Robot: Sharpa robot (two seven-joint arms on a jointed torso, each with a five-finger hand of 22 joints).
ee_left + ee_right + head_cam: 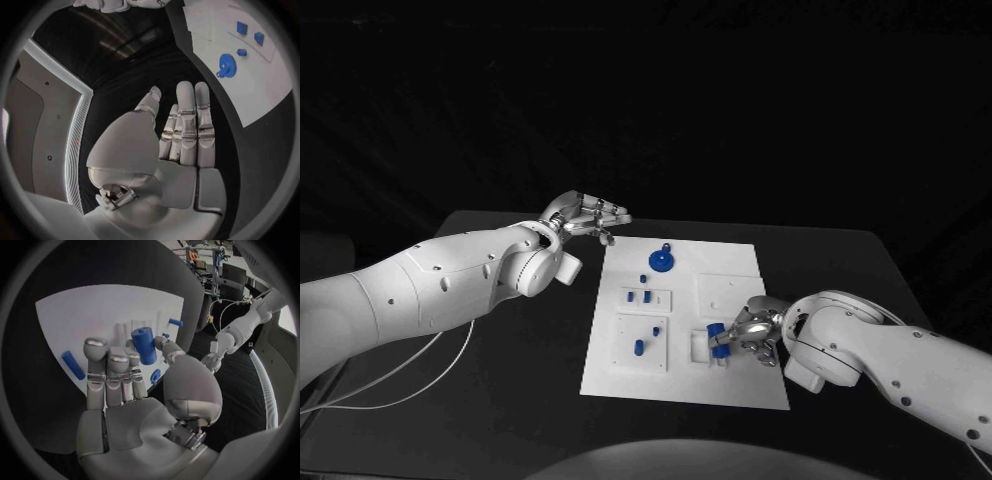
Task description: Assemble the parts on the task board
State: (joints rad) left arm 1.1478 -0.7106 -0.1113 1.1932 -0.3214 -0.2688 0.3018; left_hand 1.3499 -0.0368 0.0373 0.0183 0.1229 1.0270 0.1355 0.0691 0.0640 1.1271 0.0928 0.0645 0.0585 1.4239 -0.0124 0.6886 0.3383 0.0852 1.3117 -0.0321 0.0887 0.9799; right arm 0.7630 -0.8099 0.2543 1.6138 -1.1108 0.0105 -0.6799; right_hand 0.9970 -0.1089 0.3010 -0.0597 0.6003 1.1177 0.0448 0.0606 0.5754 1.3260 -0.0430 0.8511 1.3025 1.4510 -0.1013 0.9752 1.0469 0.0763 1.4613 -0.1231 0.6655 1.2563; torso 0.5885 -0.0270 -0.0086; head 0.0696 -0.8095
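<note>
Blue cylinder [144, 345] pinched in right hand [751, 332] fingers [95, 360]; left hand [178, 132] spread, holding nothing.

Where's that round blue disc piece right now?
In the head view the round blue disc lies on the far end of the white task board, nearer the left hand, which touches nothing, than the right hand.

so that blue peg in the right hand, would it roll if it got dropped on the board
Probably. The blue peg looks like a smooth round cylinder, so it would likely roll on the flat white board. It looks rigid and light: the right hand holds it at its fingertips.
</note>
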